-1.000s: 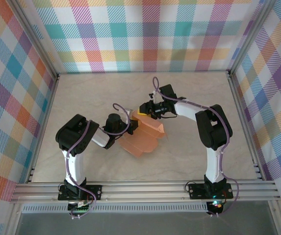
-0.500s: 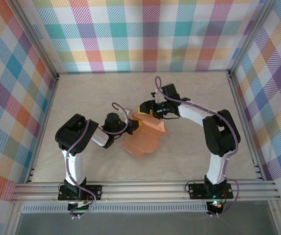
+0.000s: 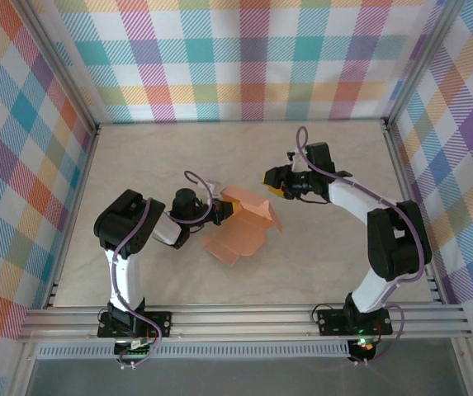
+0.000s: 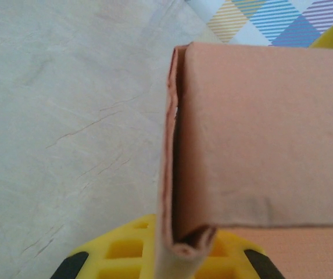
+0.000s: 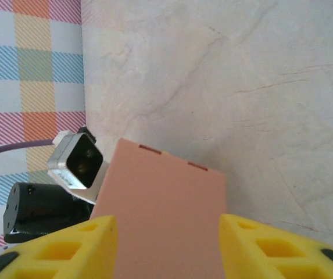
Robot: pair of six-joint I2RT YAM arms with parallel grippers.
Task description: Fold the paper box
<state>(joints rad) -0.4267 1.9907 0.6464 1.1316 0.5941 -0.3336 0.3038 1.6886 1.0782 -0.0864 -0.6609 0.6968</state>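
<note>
From above, the paper box lies a little left of the middle of the pale bench. It is salmon-orange card, partly folded, with one flap spread flat toward the near side and a panel raised on the far side. The left hand meets the box at its left edge, and the right hand hangs to the right and slightly farther back, apart from the card. The left wrist view shows what the overhead one cannot: the left hand is clenched on the box, its yellow fingers pinching a doubled fold whose two layers stand upright, edge-on to the lens. Bare bench stretches away to the left of it. The right wrist view shows the right hand released, its yellow fingers standing wide with nothing between them. Through the gap the box shows a flat panel with two small slits along its top edge. The left arm's wrist camera sits just beside the panel's left edge, in front of the plaid wall.
</note>
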